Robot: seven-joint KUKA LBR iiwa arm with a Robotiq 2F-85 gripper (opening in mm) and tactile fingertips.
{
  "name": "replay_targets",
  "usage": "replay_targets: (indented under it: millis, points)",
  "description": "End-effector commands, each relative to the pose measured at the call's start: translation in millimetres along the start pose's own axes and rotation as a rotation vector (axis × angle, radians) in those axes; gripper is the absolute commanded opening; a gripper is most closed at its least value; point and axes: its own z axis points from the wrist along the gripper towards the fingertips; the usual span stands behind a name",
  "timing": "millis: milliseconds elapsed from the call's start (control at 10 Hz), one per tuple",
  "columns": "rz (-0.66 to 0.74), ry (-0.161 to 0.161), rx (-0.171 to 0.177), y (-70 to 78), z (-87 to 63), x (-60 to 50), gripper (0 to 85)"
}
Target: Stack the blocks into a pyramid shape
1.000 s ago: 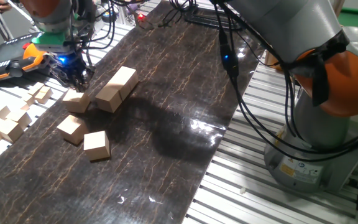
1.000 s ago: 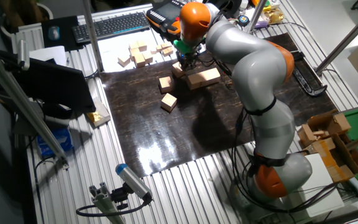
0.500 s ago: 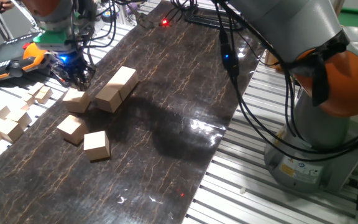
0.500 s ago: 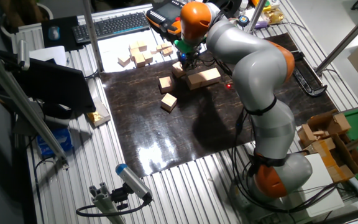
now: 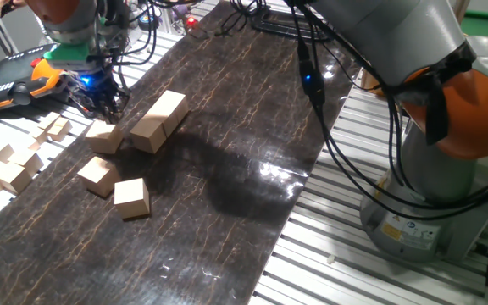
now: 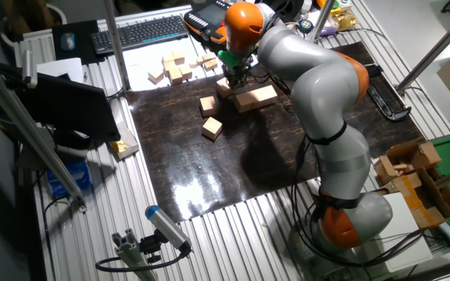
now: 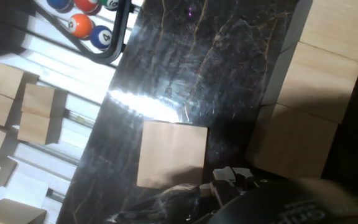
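Gripper: the black two-finger gripper (image 5: 102,103) hangs just above a light-tan wooden cube (image 5: 105,135); whether its fingers are spread or closed cannot be told, and it holds nothing visible.
Cube under gripper: sits on the dark marbled mat (image 5: 227,161), apart from the rest; in the hand view it shows as a single tan face (image 7: 171,154).
Row of cubes: three tan cubes (image 5: 158,120) lie touching in a line just beside it (image 7: 312,87).
Loose cubes: two more tan cubes (image 5: 97,175) (image 5: 131,197) rest nearer the mat's front, close together.
Pyramid: nothing stacked yet.
Beyond mat: pile of smaller pale wooden pieces (image 5: 11,163) on the slatted table (image 5: 312,254).
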Motion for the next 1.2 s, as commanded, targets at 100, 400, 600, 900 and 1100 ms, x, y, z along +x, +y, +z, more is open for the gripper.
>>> replay_targets:
  millis: [100,400,600,900,1100]
  points:
    - [0.0,-0.002,0.001,2.2,-0.9,0.3,0.7]
    - [-0.123,0.003,-0.018,5.7,-1.0,1.6,0.7]
    - [-0.427,-0.001,-0.047,7.9,-2.4,1.5,0.7]
    - [-0.809,-0.029,-0.056,11.6,-2.2,3.9,0.7]
    - [-0.941,-0.028,-0.059,12.9,-1.6,3.4,0.7]
